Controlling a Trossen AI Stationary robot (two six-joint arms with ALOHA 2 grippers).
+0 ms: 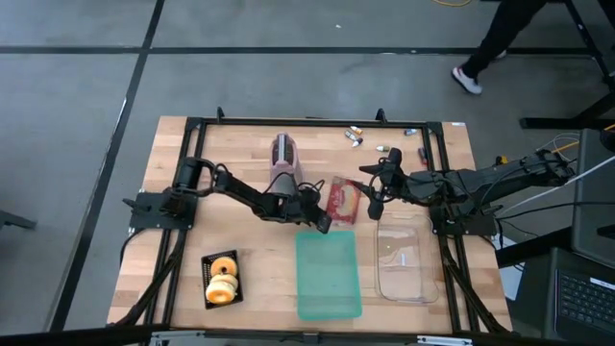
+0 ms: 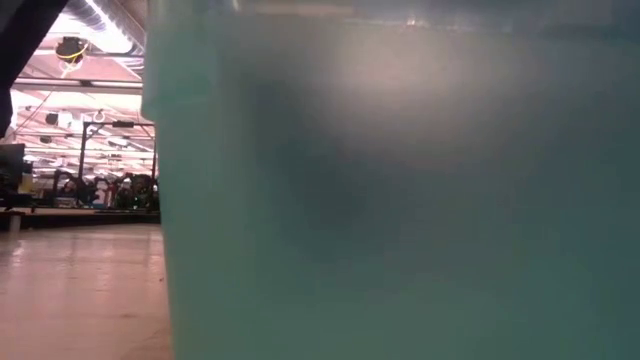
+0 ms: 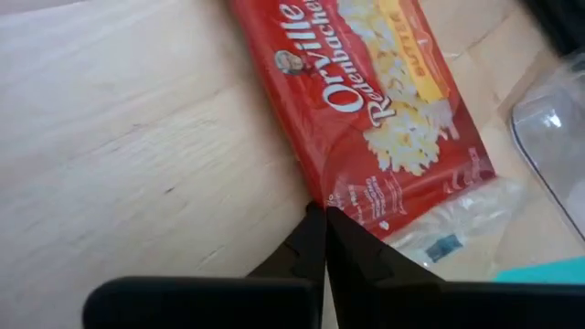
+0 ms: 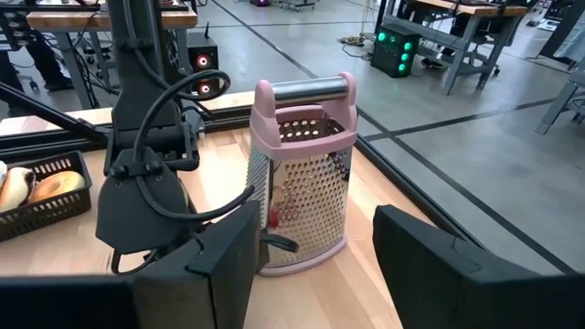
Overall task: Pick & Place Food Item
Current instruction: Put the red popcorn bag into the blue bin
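A red popcorn packet lies flat on the wooden table, at its middle. My left gripper is shut at the packet's near corner, also seen from above. My right gripper is open and holds nothing. It hangs above the table just right of the packet. In the low view a teal container blocks almost everything. My left gripper has its fingertips closed together on the packet's long edge, right at the corner beside the clear end seal. The fingers slant down from the table's left. The packet lies flat on the table. How much wrapper is between the tips does not show.
A pink-framed metal grater stands behind the left arm. A teal tray and a clear container lie at the near side, and a black basket of pastries at the near left. Small items lie at the far edge.
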